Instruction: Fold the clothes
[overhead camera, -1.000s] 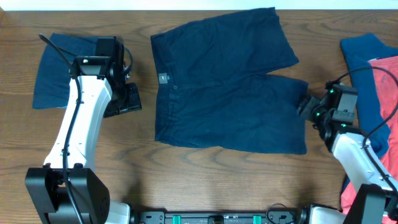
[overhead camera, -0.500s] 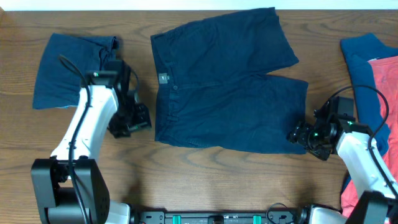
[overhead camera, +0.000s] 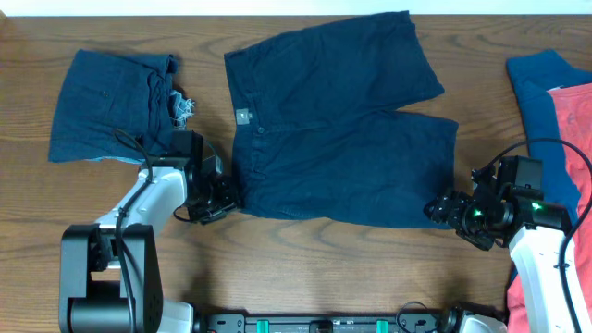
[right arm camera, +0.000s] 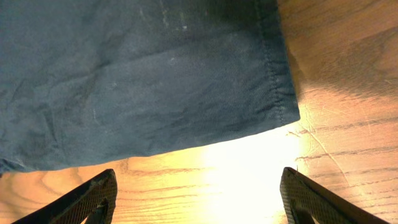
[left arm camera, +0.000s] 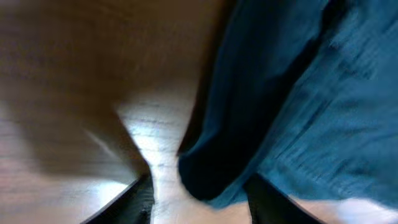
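Overhead: navy shorts flat at centre of table, waistband left. Left gripper at lower waistband corner, jaws apart, cloth corner between them. Right gripper wide open beside leg hem corner. Denim shorts far left. Blue and coral garments at right edge.

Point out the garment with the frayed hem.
The denim piece at the overhead view's left; pale loose threads fringe its edge. The navy shorts in the middle have a clean stitched hem.
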You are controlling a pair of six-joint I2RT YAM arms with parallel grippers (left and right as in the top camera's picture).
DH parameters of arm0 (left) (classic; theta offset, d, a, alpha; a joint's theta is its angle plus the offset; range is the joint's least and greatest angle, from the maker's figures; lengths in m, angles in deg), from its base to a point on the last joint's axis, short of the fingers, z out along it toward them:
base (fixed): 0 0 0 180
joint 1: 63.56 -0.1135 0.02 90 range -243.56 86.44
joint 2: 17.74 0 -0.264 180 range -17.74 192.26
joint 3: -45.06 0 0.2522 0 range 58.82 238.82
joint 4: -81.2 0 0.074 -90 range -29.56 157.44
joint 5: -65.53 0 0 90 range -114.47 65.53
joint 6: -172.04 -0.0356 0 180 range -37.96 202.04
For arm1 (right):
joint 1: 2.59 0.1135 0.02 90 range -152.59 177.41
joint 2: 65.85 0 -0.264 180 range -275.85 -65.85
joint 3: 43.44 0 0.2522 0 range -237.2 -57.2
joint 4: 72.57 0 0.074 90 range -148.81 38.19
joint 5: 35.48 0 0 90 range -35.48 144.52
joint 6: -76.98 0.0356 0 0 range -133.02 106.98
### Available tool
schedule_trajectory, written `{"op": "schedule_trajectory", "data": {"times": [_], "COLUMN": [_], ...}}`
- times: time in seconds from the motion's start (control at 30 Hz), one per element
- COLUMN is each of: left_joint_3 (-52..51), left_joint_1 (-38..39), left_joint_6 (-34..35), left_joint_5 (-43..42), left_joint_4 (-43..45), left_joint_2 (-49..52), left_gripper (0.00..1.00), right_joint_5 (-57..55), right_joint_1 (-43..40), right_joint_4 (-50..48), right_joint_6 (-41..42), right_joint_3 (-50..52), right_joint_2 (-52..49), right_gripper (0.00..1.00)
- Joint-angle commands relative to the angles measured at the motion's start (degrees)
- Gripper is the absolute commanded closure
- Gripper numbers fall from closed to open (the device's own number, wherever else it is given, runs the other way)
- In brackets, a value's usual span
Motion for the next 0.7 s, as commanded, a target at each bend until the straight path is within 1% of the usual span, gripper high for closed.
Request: {"op": "schedule_trajectory", "data": {"times": [0.0,0.1,0.13,0.2,0.3,0.4,0.47,0.57,0.67], "left_joint_3": [-2.5,-2.8,-2.8,-2.8,-2.8,-2.8,-2.8,-2.8,-2.8], "left_joint_1": [-0.1,-0.1,-0.1,-0.1,-0.1,-0.1,-0.1,-0.1,-0.1], "left_joint_6": [2.4,4.4,4.9,4.8,4.8,4.8,4.8,4.8,4.6], "left_joint_5": [-0.5,-0.5,-0.5,-0.5,-0.5,-0.5,-0.5,-0.5,-0.5], "left_joint_4": [3.3,5.0,5.0,4.5,3.8,3.8,3.6,3.2,3.1], "left_joint_2": [0.1,0.1,0.1,0.1,0.1,0.1,0.1,0.1,0.1], "left_gripper": [0.63,0.79,0.87,0.94,0.94,0.94,0.94,0.94,0.94], "right_joint_5": [0.7,0.6,0.6,-0.9,-3.5,-3.7,-1.9,4.3,6.4], "right_joint_1": [-0.3,-0.3,-0.3,-0.3,-0.3,-0.3,-0.3,-0.3,-0.2], "right_joint_4": [0.2,0.2,0.2,0.2,-0.3,-1.3,-3.4,-8.8,-12.8], "right_joint_6": [1.0,1.4,1.4,3.0,4.4,4.4,4.2,3.1,3.3], "right_joint_3": [-0.2,0.6,0.9,1.7,3.2,4.9,6.0,7.8,8.5], "right_joint_2": [-1.0,-3.0,-3.7,-5.5,-7.9,-10.8,-12.6,-14.5,-15.0], "right_gripper": [0.18,0.18,0.18,0.18,0.17,0.17,0.16,0.17,0.22]}}
